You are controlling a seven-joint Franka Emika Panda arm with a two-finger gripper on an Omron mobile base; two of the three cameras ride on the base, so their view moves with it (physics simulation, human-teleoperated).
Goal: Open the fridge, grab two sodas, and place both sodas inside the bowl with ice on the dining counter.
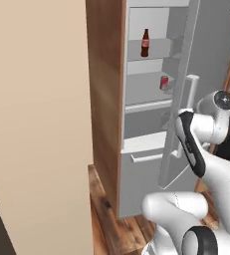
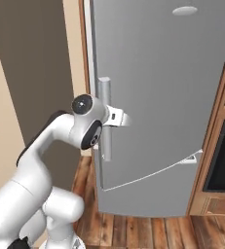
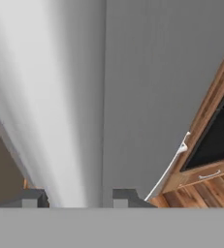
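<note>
Gripper straddles the fridge handle at centre-left, grip state unclear; a loose hold could slip.

We see the tall grey-silver fridge with its upper door swung partly out, so a gap runs between the door's inner face and the grey inner shelves. The door's edge and its long vertical bar handle stand in front of the right side of that gap, and the white arm crosses just beside it. Through the opening the dark-brown glass bottle with a red label stands alone on an upper shelf, with free room around it; the small red can sits a shelf lower (close to the door edge). The brown wooden side panel walls the left.
</note>
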